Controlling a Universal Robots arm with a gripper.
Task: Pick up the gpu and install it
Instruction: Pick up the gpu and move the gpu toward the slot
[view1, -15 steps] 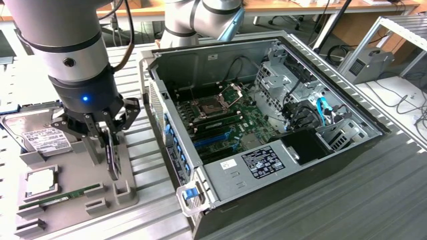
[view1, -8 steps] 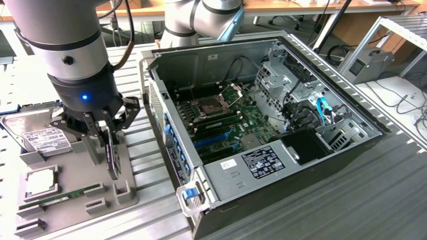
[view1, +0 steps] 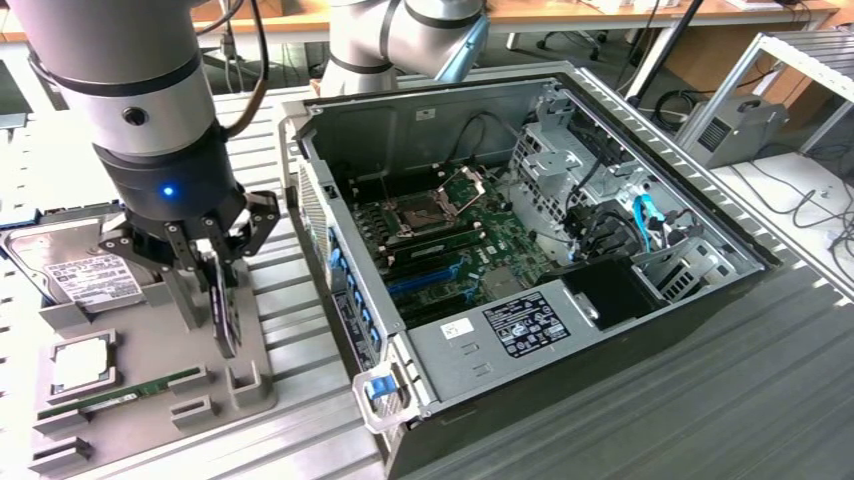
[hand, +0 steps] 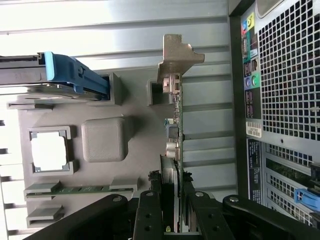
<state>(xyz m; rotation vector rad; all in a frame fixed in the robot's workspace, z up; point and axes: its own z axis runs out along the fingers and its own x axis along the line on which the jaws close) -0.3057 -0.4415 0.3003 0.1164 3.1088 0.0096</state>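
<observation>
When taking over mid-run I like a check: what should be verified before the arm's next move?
1. Gripper closed on the gpu, a finger on each face: ok.
2. Gpu standing on edge, not tilted: ok.
3. Gpu clear of the grey holder tray: cannot tell.
4. Computer case open, motherboard exposed: ok.
5. Target slot on the motherboard free: cannot tell.
6. RAM stick and hard drive seated in the tray: ok.

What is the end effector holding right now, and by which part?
The gpu, clamped across both faces at its upper edge, away from the silver bracket.
</observation>
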